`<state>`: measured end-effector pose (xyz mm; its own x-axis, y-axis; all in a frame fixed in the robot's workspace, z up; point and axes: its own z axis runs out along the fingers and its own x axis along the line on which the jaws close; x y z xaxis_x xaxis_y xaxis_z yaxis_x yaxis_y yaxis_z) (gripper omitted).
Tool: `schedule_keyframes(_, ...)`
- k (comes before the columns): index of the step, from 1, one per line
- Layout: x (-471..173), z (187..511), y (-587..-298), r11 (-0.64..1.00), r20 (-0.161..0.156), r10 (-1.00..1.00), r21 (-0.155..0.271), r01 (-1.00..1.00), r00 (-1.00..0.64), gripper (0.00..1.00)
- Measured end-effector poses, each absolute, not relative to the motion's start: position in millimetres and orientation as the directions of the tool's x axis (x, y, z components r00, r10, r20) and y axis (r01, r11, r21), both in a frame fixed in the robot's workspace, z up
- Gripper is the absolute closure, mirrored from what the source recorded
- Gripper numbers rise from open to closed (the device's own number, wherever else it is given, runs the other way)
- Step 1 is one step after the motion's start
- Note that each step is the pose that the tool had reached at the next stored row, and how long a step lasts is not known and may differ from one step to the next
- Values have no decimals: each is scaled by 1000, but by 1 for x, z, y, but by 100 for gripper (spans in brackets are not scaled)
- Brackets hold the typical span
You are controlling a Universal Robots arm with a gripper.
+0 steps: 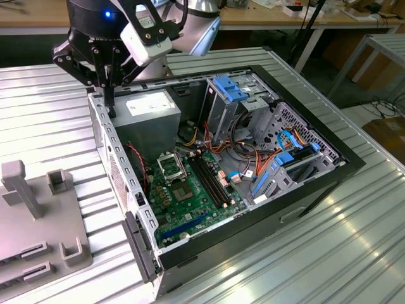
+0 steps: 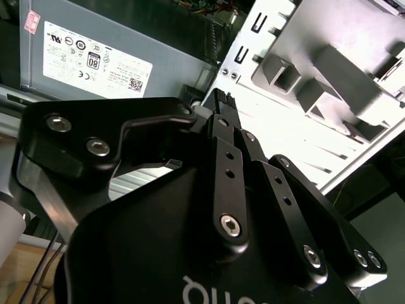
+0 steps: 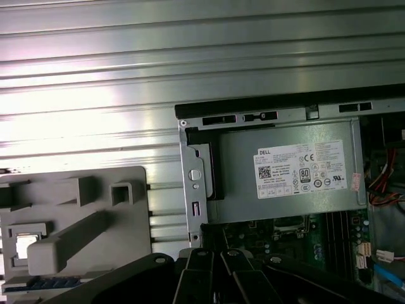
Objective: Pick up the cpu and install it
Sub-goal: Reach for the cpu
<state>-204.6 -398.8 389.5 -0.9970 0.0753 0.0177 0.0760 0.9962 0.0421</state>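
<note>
The cpu [image 3: 24, 245] lies flat in a recess of the grey tray [image 3: 126, 244], beside the case [image 1: 119, 164]. It looks light, thin, stiff and probably fragile, so I would grip it only by opposite edges. The gripper [image 1: 108, 94] hangs over the case corner with its fingers drawn together, and I see nothing held.

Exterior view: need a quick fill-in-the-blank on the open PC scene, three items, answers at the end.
1. The motherboard inside the PC case is ___ in colour.
2. The grey fixture lies on the ribbed table at the exterior view's ___ of the case.
3. The gripper hangs over the case corner where the labelled grey ___ sits.
Missing words: green; left; power supply.
</note>
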Motion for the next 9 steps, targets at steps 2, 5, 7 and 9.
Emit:
schedule_keyframes(2,-206,389,-399,996,19,75,42,76,-997,89)
schedule_keyframes(5,-209,389,-399,996,21,75,42,76,-997,89)
schedule_keyframes(7,-210,389,-399,996,21,75,42,76,-997,89)
schedule_keyframes(9,-211,389,-399,996,22,75,42,76,-997,89)
